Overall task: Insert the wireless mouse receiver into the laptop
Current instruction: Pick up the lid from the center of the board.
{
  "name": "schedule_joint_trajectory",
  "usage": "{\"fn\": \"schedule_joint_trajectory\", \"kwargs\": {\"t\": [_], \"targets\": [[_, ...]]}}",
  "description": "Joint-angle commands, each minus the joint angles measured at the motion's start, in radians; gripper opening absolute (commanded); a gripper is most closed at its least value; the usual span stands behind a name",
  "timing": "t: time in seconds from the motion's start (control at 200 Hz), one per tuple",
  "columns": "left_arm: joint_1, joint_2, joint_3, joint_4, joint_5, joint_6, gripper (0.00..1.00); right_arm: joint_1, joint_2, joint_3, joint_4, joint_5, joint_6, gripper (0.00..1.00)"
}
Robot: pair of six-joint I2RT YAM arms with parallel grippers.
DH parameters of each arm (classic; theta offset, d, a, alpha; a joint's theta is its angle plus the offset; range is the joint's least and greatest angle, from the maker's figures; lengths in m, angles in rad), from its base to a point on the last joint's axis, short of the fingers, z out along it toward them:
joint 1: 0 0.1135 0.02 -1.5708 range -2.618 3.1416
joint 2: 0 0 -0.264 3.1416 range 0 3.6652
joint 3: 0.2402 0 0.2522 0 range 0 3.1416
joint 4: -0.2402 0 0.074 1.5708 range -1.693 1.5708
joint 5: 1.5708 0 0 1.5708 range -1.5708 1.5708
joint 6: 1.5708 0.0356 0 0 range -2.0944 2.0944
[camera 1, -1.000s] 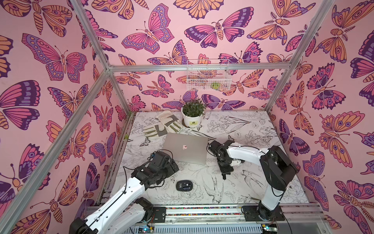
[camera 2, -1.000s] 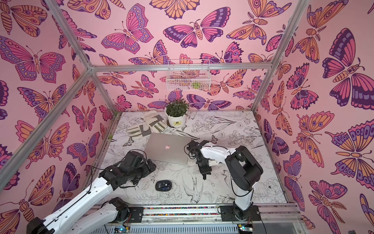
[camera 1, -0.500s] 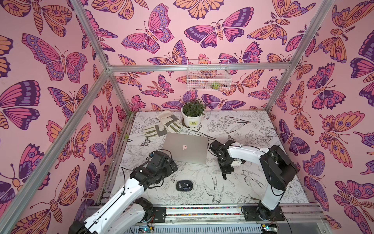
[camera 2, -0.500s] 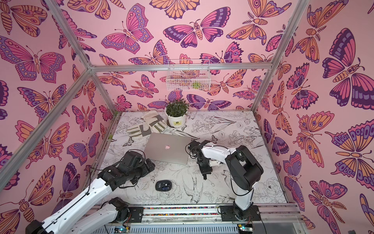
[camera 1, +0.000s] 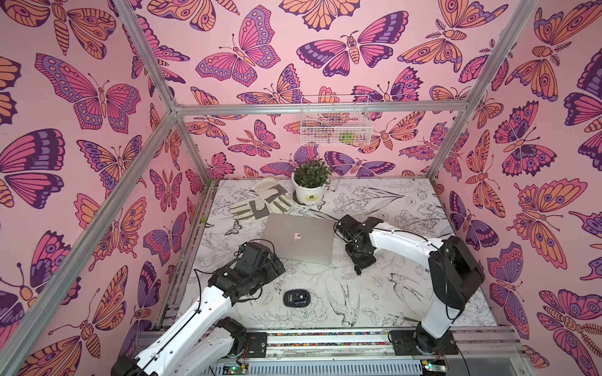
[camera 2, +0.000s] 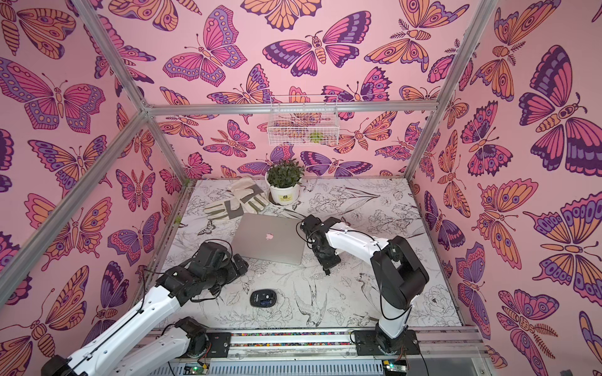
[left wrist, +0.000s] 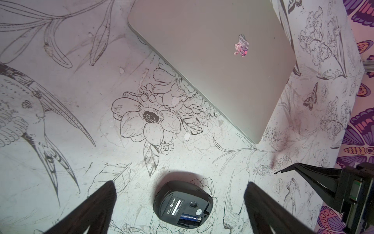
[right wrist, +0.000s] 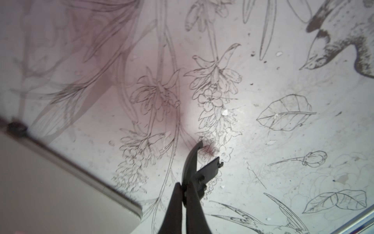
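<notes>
- The receiver (right wrist: 210,168) is a tiny black nub on the laptop's right edge. The mouse's battery cover sticks out at a slant from the tips of the right claw (right wrist: 189,190), which is pinched tight on it.
- That claw points down at the table (camera 1: 391,293), just beside the laptop's near corner on the right arm's side, without touching the laptop.
- The laptop (camera 1: 298,237) lies shut and flat, silver-grey, with a pinkish apple mark in the middle of its lid.
- The left claw (left wrist: 181,184) gapes wide and holds nothing.
- The black mouse (left wrist: 183,204) lies belly-up on the table with its battery showing.
</notes>
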Motion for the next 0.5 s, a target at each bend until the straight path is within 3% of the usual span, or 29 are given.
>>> {"fn": "schedule_joint_trajectory", "kwargs": {"t": [0.0,0.185,0.35,0.496], "targets": [[0.024,-0.004,-0.005,0.038,0.080,0.056,1.00,-0.005,-0.074,-0.010,0.036,-0.037,-0.232,0.00],[0.051,0.003,-0.052,0.098,0.223,0.112,0.99,-0.001,-0.292,-0.176,0.321,-0.231,-0.571,0.00],[0.051,-0.006,-0.096,0.125,0.344,0.194,0.97,-0.005,-0.527,-0.372,0.610,-0.422,-0.731,0.00],[0.048,-0.028,-0.092,0.072,0.362,0.280,0.97,-0.005,-0.590,-0.395,0.591,-0.556,-0.816,0.00]]}}
